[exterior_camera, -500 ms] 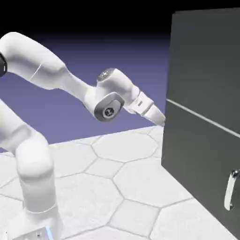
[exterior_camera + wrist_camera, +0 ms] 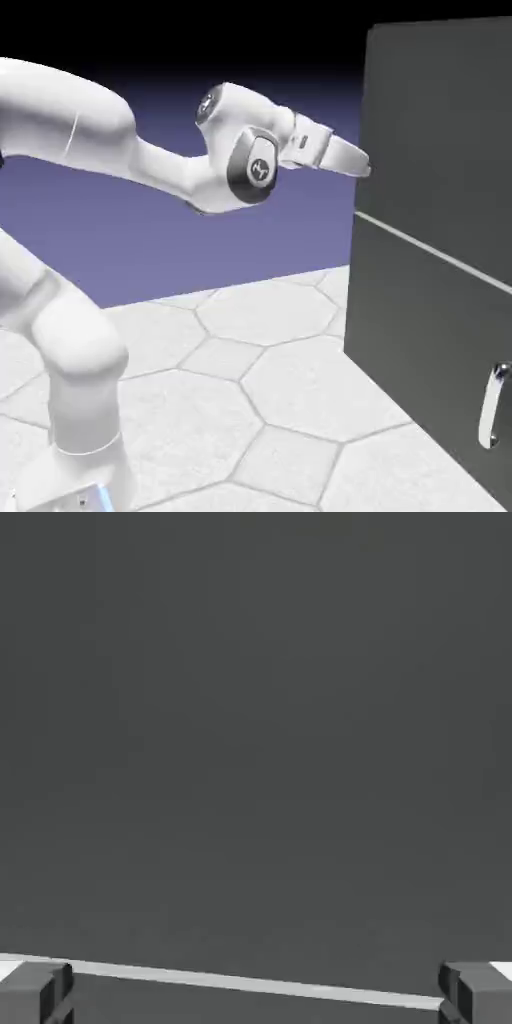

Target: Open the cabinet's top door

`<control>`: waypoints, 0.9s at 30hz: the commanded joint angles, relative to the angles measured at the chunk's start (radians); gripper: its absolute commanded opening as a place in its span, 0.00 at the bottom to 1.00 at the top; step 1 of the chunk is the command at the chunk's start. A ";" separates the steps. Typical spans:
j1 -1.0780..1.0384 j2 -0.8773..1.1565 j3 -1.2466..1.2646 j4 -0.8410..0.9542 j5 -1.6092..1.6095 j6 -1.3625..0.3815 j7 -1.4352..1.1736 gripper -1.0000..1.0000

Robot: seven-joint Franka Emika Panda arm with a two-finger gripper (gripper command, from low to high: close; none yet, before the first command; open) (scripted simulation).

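Jaws wide open, gripper (image 2: 362, 163) right at the top door (image 2: 440, 130) with no handle showing, so it'll probably just slip off.

The cabinet (image 2: 440, 250) is a matte charcoal grey, its top door (image 2: 440, 130) a plain flat panel of the same dark tone, parted from the lower panel (image 2: 420, 340) by a thin pale seam (image 2: 430, 250); the lower panel carries a curved silver handle (image 2: 490, 405). The arm (image 2: 90, 140) is glossy white with a grey disc at the wrist joint, and the claw (image 2: 362, 165) looks white shading to grey at its tips, though these are small against the dark door. The floor (image 2: 250, 400) is pale whitish-grey with a hexagon tile pattern, before a blue-violet backdrop (image 2: 200, 250) darkening to black above.
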 commanded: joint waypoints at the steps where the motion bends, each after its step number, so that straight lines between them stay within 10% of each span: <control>1: 0.019 -0.005 -0.022 0.017 -0.044 0.004 0.030 0.50; 27: 0.509 -0.139 -0.588 0.465 -1.174 0.120 0.822 0.50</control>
